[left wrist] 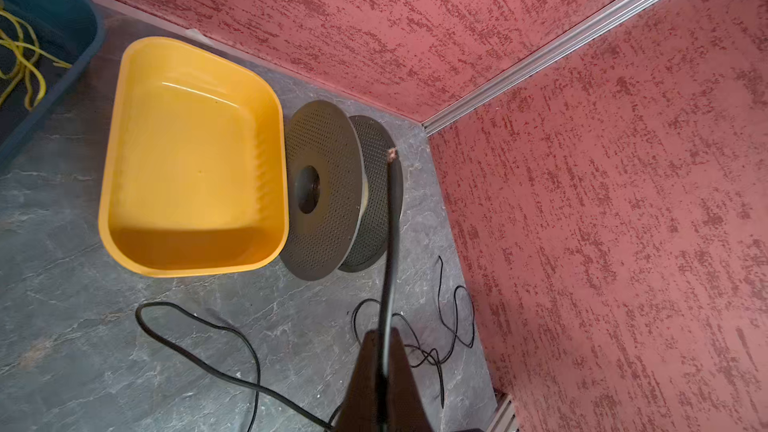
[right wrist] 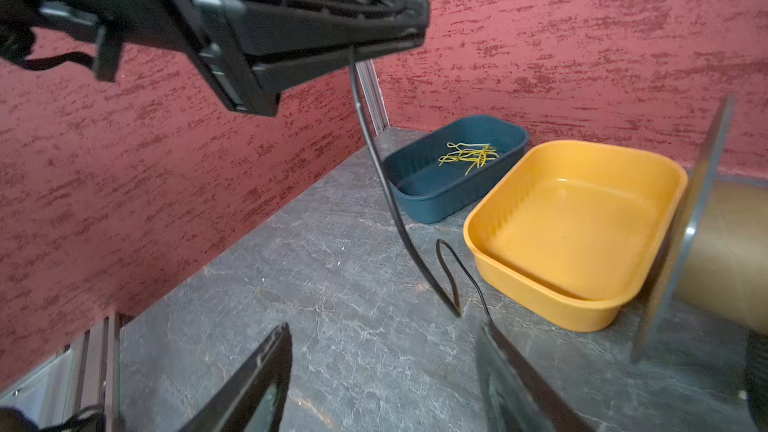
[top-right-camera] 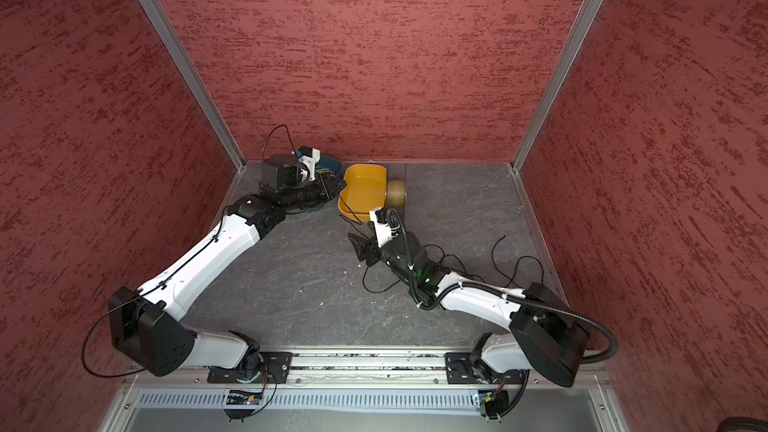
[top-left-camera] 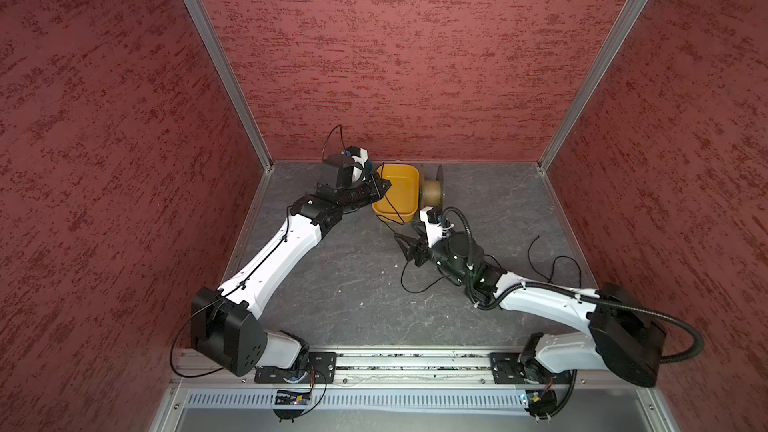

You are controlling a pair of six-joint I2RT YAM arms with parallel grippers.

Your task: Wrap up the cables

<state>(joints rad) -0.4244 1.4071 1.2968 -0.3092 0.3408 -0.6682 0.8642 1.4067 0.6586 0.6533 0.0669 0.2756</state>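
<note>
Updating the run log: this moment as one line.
left gripper: shut on thin black cable | right gripper: open, empty | perforated grey spool: bare

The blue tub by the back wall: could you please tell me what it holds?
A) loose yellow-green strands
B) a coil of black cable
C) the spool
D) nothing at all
A: in the right wrist view, yellow-green strands lie on the floor of the blue tub.

Black cables [left wrist: 392, 243]; yellow tub [left wrist: 191, 160]; mottled red walls [top-left-camera: 374, 56].
</note>
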